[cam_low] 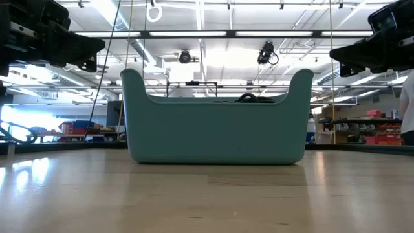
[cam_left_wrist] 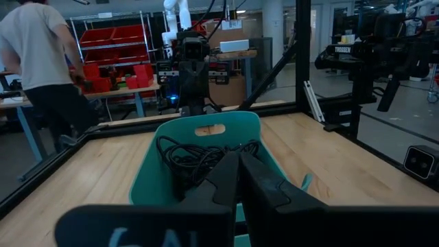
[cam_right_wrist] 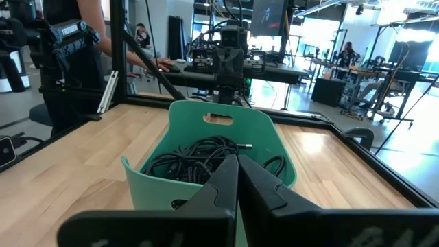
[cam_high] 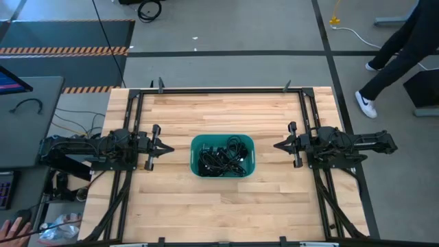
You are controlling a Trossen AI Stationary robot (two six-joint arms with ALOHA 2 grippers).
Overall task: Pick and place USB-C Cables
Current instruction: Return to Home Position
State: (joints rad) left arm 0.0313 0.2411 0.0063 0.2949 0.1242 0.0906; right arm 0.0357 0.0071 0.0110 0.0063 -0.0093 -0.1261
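1. Sitting in the teal tub (cam_high: pixel 193 156) in the middle of the table are the USB-C cables (cam_high: pixel 223 158), all in one black heap.
2. No cable shows on the wood, so the job looks done.
3. The left gripper (cam_high: pixel 167 146) and right gripper (cam_high: pixel 278 145) hang beside the tub, one on each side. Both are pinched closed and hold nothing.
4. The table (cam_high: pixel 226 110) is light wood. Around it is a big bright workshop, where a person (cam_high: pixel 392 49) walks by.

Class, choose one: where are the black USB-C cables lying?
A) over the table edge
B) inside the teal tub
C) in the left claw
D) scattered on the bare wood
B: the USB-C cables lie heaped inside the teal tub; the left claw and right claw flank it, shut and empty.
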